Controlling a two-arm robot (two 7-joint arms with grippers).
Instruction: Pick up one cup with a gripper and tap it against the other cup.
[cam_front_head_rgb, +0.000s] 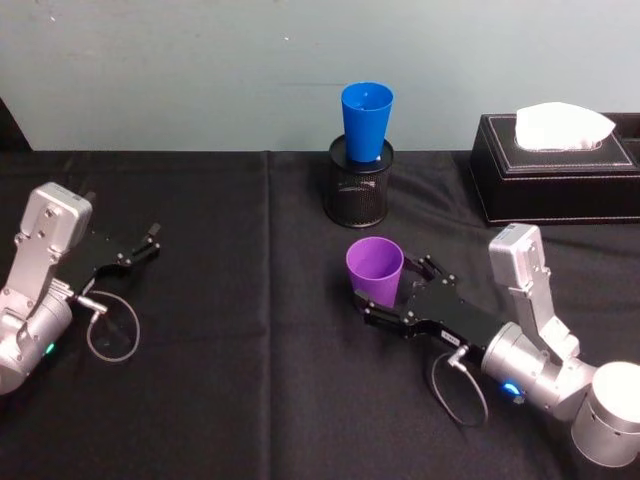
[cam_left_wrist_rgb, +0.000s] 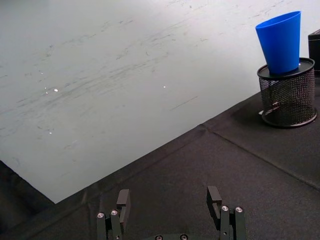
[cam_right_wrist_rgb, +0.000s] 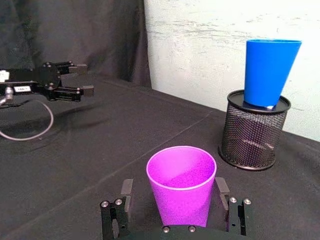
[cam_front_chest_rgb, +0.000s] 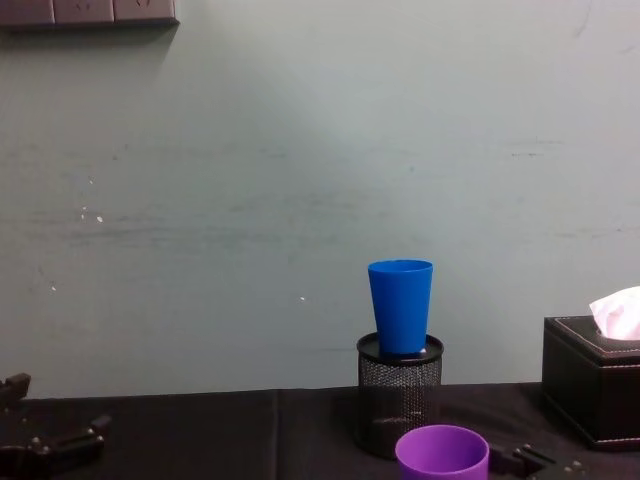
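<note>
The purple cup, upright at 6 o'clock from the blue cup on the mesh holder, is straddled, not yet gripped, by the open right gripper, which should be closed gently and squarely before lifting; the left gripper is parked at 9 o'clock, spread and empty.

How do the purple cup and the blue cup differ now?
The purple cup stands on the cloth; the blue cup sits higher, on top of the mesh holder. The purple cup is between the open fingers of the right claw; the blue cup is untouched. Both are upright tapered tumblers. The left claw idles at left.
</note>
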